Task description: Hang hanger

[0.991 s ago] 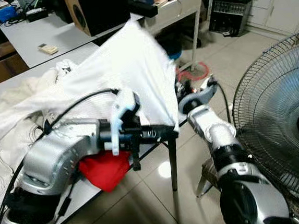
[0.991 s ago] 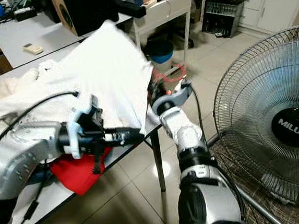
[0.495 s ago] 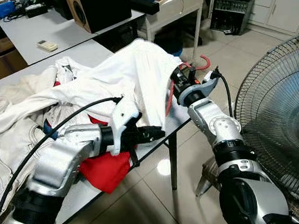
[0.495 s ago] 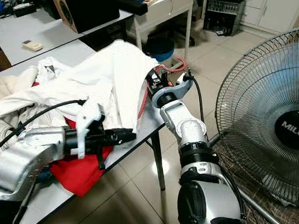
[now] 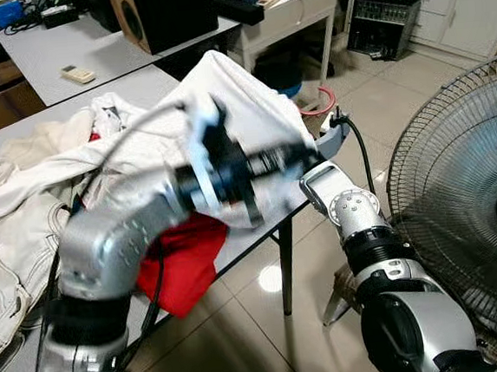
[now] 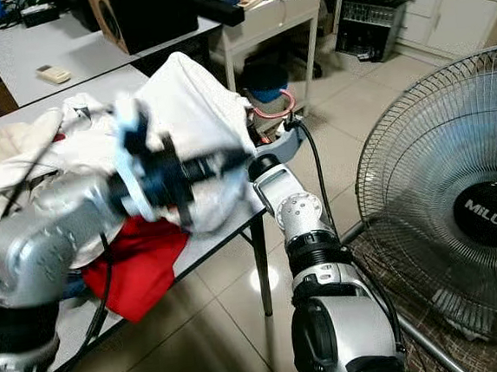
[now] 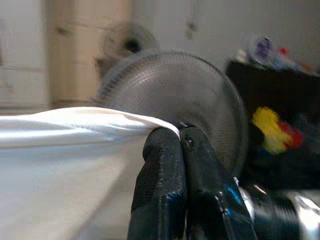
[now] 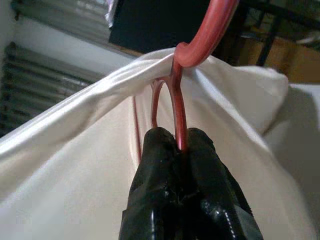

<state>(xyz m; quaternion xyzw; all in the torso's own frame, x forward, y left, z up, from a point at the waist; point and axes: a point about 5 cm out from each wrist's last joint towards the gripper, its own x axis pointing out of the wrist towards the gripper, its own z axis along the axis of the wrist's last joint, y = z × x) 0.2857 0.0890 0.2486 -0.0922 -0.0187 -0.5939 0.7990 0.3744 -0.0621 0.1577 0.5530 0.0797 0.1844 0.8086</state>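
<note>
Already the right claw (image 8: pixel 182 165) clamps the red plastic hanger (image 8: pixel 187 65) inside the white cloth shirt (image 5: pixel 240 91), left claw (image 7: pixel 181 137) pinching its hem; hanging remains undone.

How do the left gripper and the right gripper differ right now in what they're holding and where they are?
The left gripper is shut on a fold of the white garment; the right gripper is shut on the neck of the red hanger. In the head views the left gripper is motion-blurred, out in front of the garment, while the right arm looks sharp, its gripper tucked at the garment's far edge. Both are clamped shut above the table.
</note>
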